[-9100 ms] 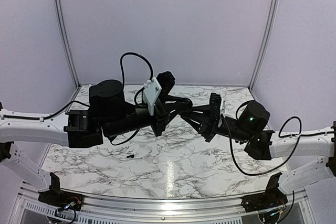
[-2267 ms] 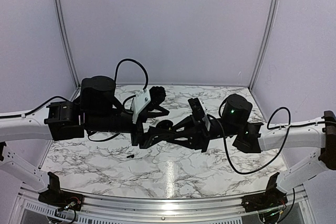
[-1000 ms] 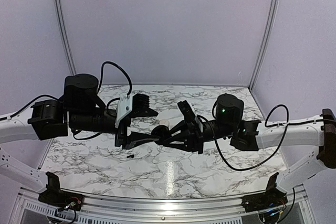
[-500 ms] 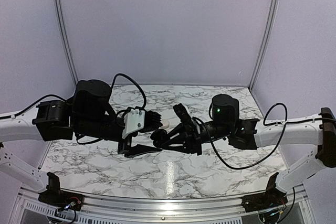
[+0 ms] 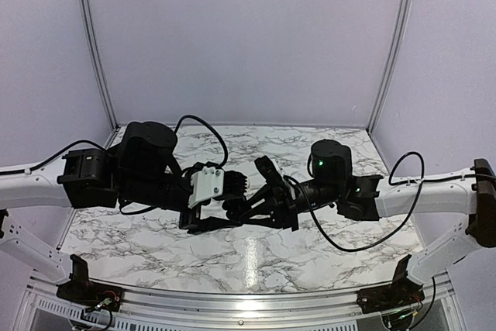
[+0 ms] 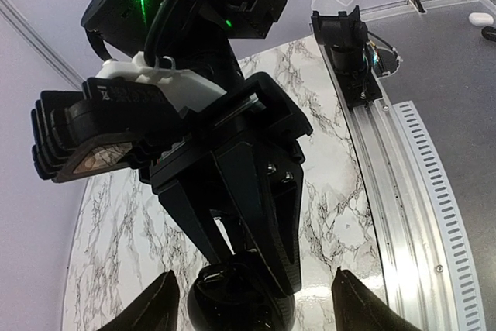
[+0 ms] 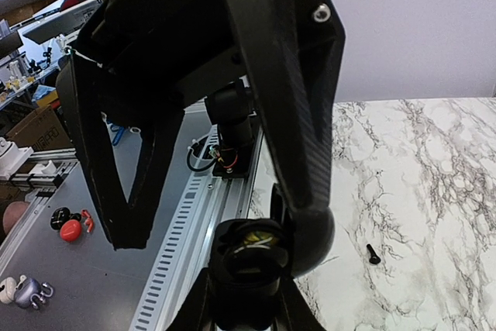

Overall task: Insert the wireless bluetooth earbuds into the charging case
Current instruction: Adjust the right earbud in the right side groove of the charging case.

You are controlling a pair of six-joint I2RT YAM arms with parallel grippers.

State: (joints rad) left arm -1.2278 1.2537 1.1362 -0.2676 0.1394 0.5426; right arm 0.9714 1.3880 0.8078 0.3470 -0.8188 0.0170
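My right gripper (image 7: 246,301) is shut on a black round puck (image 7: 248,265) whose hinged lid (image 7: 310,230) stands open, with something yellowish inside. In the left wrist view the same puck (image 6: 236,300) hangs between my left gripper's (image 6: 256,312) open fingertips (image 6: 159,309), which stand apart from it on both sides. From above, the two grippers meet over the table's middle, left gripper (image 5: 221,207) and right gripper (image 5: 239,208). One tiny black earbud (image 7: 373,253) lies on the marble table (image 7: 434,191). The cream-white charging case is hidden from view.
The metal rail (image 6: 403,160) runs along the table's near edge, with the arm bases (image 6: 349,44) bolted on it. Pale booth walls (image 5: 248,36) close the back and sides. Off the table, small toys (image 7: 66,226) lie on the grey floor.
My left arm has swung left and toward the near side, so its open fingers now straddle the puck. The right gripper has crept slightly left, still shut.
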